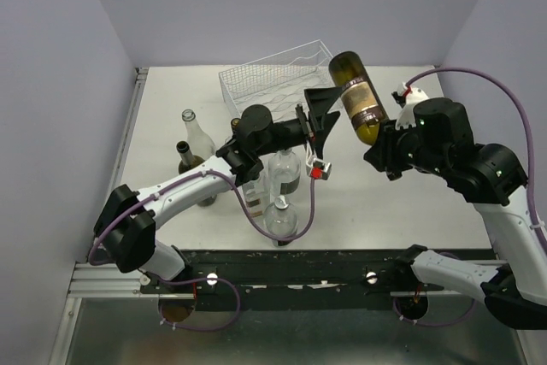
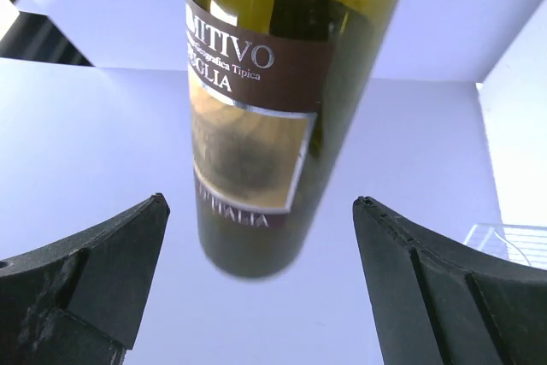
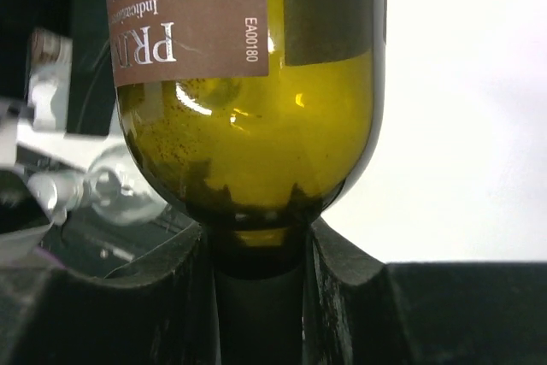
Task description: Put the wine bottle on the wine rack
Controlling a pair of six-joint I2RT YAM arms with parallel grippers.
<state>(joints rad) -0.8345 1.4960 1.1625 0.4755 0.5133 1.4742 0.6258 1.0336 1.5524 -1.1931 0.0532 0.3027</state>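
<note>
An olive-green wine bottle [image 1: 356, 97] with a brown label hangs in the air, base pointing away toward the back. My right gripper [image 1: 382, 144] is shut on its neck [image 3: 256, 288]; the bottle's shoulder [image 3: 248, 151] fills the right wrist view. My left gripper [image 1: 321, 111] stands open just left of the bottle, touching nothing. In the left wrist view the bottle [image 2: 265, 108] floats between and beyond the two spread fingers [image 2: 94, 271]. The white wire wine rack [image 1: 273, 74] sits at the back of the table, just left of the bottle's base, with nothing in it.
Several other bottles, clear and dark, stand in a cluster [image 1: 282, 175] under the left arm, with a clear one [image 1: 195, 132] farther left. White walls close in the back and both sides. A corner of the rack [image 2: 513, 241] shows in the left wrist view.
</note>
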